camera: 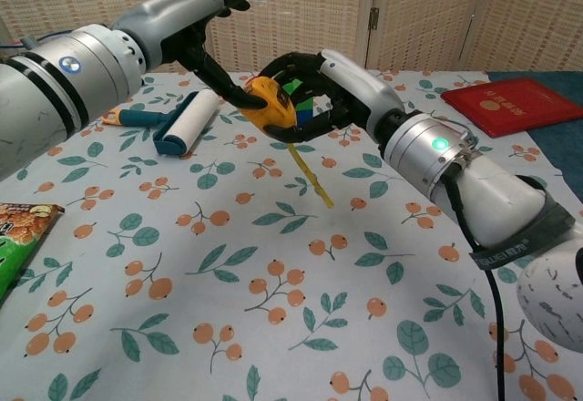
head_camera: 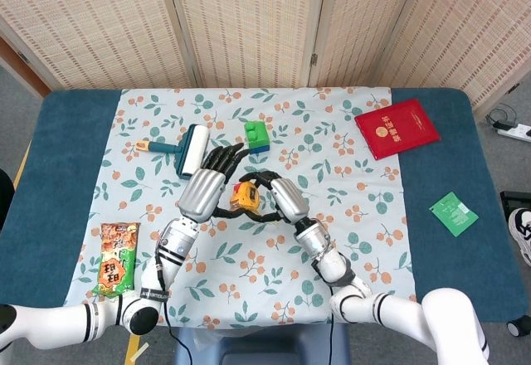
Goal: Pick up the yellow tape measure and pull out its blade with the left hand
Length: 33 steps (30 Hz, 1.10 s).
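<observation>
The right hand [camera: 314, 87] holds one yellow tape measure [camera: 271, 102] up over the cloth middle. The left hand [camera: 211, 32], fingers spread wide, touches it from nine o'clock. One blade [camera: 310, 175] hangs down.

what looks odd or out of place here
The yellow tape measure is held up by the right hand, with a short length of blade already dangling loose below it. The left hand reaches its case, not the blade.
</observation>
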Motion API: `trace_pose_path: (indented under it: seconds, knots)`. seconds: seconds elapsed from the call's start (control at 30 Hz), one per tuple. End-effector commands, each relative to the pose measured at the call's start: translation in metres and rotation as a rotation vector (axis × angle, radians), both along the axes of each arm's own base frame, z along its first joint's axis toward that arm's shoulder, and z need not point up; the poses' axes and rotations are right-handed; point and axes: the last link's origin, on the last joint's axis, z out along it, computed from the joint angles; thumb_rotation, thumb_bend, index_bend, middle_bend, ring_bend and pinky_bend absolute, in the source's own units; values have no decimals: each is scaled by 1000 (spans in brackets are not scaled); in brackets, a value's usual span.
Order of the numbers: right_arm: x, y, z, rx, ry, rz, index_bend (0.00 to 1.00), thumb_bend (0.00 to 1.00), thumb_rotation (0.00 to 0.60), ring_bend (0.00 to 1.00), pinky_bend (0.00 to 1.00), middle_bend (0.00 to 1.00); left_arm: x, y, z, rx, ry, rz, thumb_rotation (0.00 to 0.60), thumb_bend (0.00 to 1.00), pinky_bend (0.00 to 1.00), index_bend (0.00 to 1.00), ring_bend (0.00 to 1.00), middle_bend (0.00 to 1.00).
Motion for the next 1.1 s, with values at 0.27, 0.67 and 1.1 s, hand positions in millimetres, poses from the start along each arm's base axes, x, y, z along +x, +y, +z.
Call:
trace_pose_path:
  seconds: [0.27, 0.67, 1.1]
  knots:
    - [-4, -1, 2, -1, -4, -8, 588, 468, 600, 397, 213, 508, -3, 3, 2, 4, 17, 15, 600, 191, 0, 0, 29, 62]
    - [-6, -1, 3, -2, 1, -11, 588, 468, 600, 397, 213, 508, -8, 5, 5, 5, 27, 21, 600, 412, 0, 0, 28, 62]
    - [-8, -2, 2, -1, 15, -21, 588, 468, 600, 396, 214, 508, -14, 8, 7, 4, 23, 31, 600, 581, 0, 17, 28, 62]
